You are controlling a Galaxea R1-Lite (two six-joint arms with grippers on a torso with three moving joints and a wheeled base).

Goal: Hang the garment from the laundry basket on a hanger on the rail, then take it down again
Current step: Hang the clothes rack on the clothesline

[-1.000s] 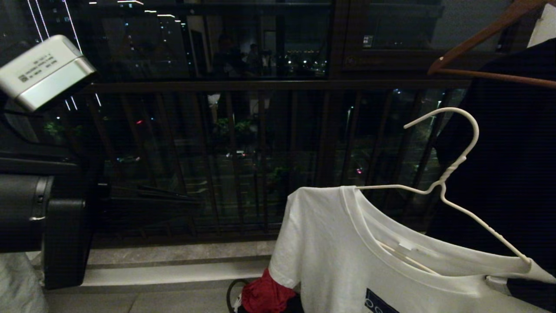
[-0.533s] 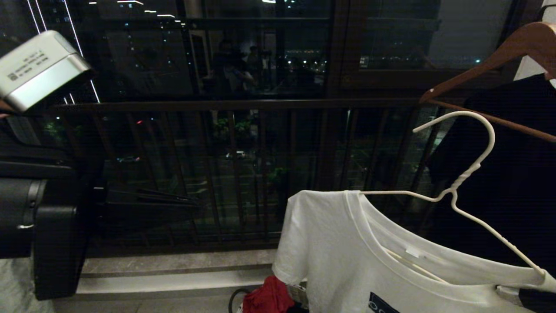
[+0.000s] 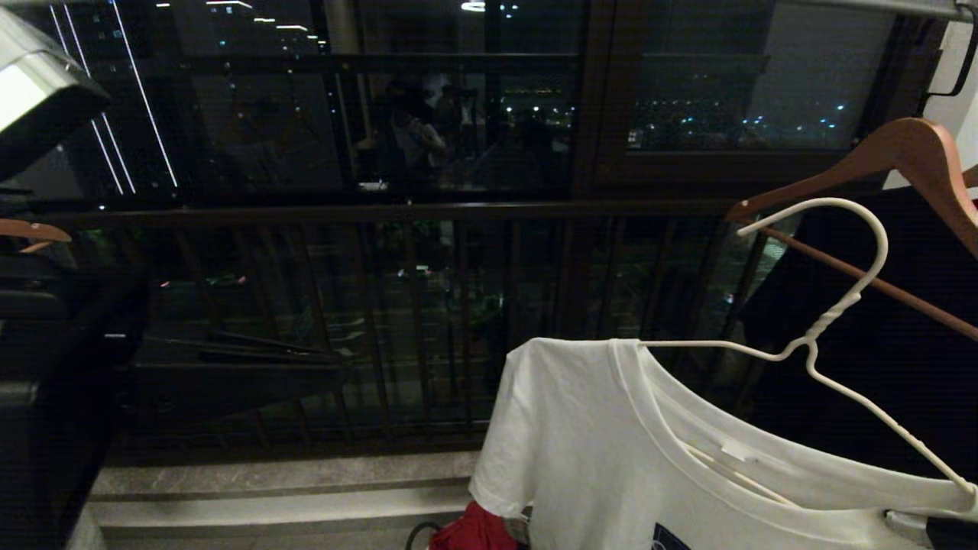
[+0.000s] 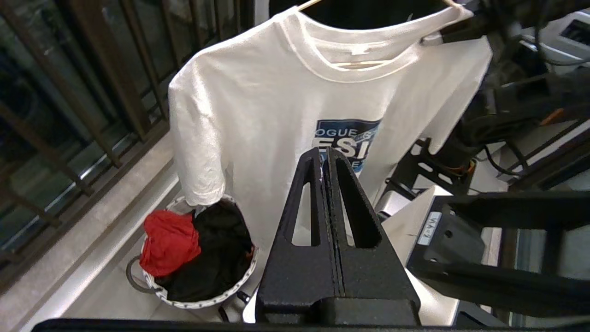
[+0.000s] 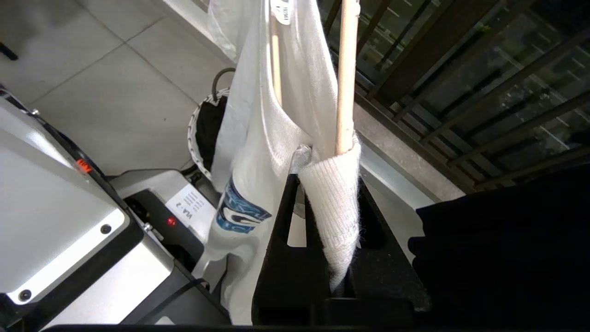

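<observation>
White shirt on its hanger was still below the rail at upper right, my right gripper clamping its shoulder.

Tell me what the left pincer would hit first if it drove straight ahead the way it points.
Probably the white T-shirt: the shut left pincer points at its blue chest graphic. The gap between them is hard to judge from the wrist view.
</observation>
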